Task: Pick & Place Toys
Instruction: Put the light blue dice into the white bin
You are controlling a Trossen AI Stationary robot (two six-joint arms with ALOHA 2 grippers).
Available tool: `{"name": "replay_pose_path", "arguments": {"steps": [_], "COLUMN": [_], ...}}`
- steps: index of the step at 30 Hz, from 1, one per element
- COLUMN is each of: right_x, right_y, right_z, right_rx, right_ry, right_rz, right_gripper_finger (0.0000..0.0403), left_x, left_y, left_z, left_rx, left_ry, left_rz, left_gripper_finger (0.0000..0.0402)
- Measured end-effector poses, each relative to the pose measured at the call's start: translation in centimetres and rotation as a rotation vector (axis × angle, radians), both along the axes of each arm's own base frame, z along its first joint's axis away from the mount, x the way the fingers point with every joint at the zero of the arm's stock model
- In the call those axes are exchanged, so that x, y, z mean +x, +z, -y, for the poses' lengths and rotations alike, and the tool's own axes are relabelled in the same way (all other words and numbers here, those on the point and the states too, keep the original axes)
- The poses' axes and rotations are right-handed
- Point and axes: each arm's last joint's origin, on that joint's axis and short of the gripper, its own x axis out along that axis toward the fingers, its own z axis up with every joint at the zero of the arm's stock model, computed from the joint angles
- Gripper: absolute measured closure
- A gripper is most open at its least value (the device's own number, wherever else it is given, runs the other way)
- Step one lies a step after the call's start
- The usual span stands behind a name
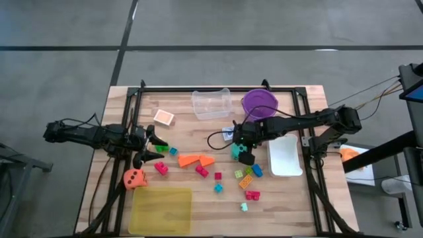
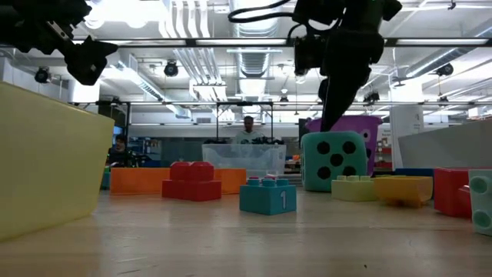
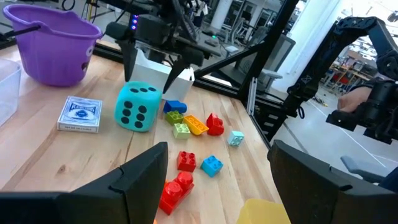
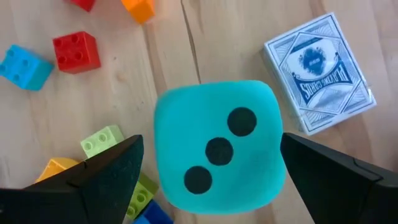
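The jaws of the right gripper (image 4: 208, 180) stand wide open, one finger on each side of the teal die (image 4: 217, 155), and they do not hold anything yet. In the right wrist view the die fills the space between the two dark fingers, its three-dot face toward the camera. It sits on the desk (image 1: 198, 192) near the middle, a little toward the right edge, just in front of the purple bucket (image 1: 259, 102).

The die looks like a soft foam cube with rounded corners, so I judge it light and a bit squashy. The jaws should close on two flat opposite faces, near their middle; on the rounded edges it could roll out or twist. A gentle squeeze seems enough.

Just beside the die lies a blue card pack (image 4: 320, 71), and on its other side are small green (image 4: 102, 140) and yellow (image 4: 56, 167) bricks. These are hard plastic and light, and a finger may push them away easily.

The left gripper (image 3: 214, 180) waits near the left edge of the desk, its jaws open and empty, near the orange die (image 1: 135, 178).
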Motion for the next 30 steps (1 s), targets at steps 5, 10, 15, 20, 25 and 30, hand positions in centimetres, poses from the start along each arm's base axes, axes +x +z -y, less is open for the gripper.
{"name": "replay_pose_path", "arguments": {"steps": [5,10,15,20,25,30], "right_x": [-0.12,-0.14,-0.16,-0.21,-0.33,-0.36], "right_y": [-0.26,-0.3,-0.32,-0.36,-0.22,-0.33], "right_z": [-0.07,-0.1,-0.07,-0.06,-0.06,0.01], "right_rx": [-0.005,0.004,0.01,0.011,0.011,-0.034], "right_ry": [0.041,0.05,0.035,0.033,0.032,-0.05], "right_rz": [-0.012,-0.013,-0.015,-0.02,-0.037,-0.037], "right_gripper_finger": [0.0028,0.0027,0.0027,0.0027,0.0024,0.0006], "left_x": [0.0,0.0,0.0,0.0,0.0,0.0], "left_y": [0.0,0.0,0.0,0.0,0.02,0.02], "left_z": [0.0,0.0,0.0,0.0,0.0,0.0], "left_rx": [0.0,0.0,0.0,0.0,0.0,-0.001], "left_ry": [0.0,0.0,0.0,0.0,0.0,0.0], "left_rz": [0.0,0.0,0.0,0.0,0.001,0.001], "left_gripper_finger": [0.0128,0.0128,0.0128,0.0128,0.0128,0.0128]}}
